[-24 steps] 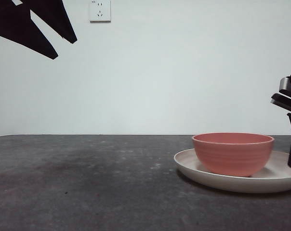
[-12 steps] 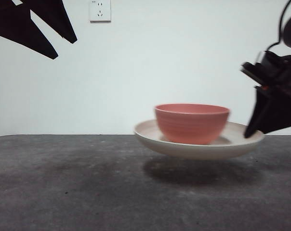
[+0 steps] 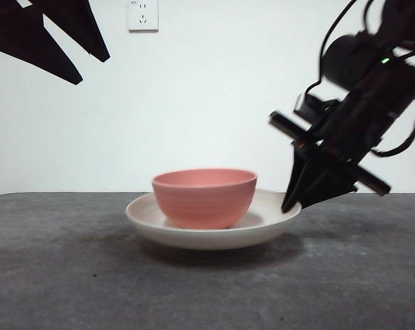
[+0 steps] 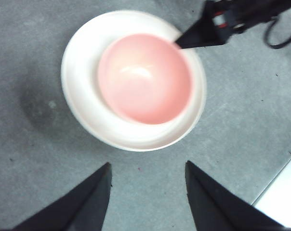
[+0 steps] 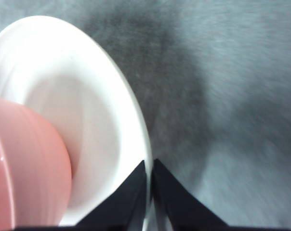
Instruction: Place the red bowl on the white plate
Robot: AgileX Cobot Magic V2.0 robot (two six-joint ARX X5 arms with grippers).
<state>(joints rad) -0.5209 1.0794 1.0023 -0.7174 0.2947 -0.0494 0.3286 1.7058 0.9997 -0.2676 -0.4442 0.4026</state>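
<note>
The red bowl sits upright in the middle of the white plate, which is at or just above the dark table. My right gripper comes down from the upper right and is shut on the plate's right rim. In the right wrist view its jaws pinch the plate's rim, with the bowl beside them. My left gripper is open and empty, high at the top left. In the left wrist view it hangs over bare table beside the bowl and plate; the right gripper shows there too.
A white wall socket is on the back wall. The grey table stretches to the left and front of the plate. A pale strip past the table's edge shows in the left wrist view.
My right gripper has carried the plate with the bowl on it leftward from the right edge, lifted it, then brought it lower toward the table's middle. The left gripper has not moved.
</note>
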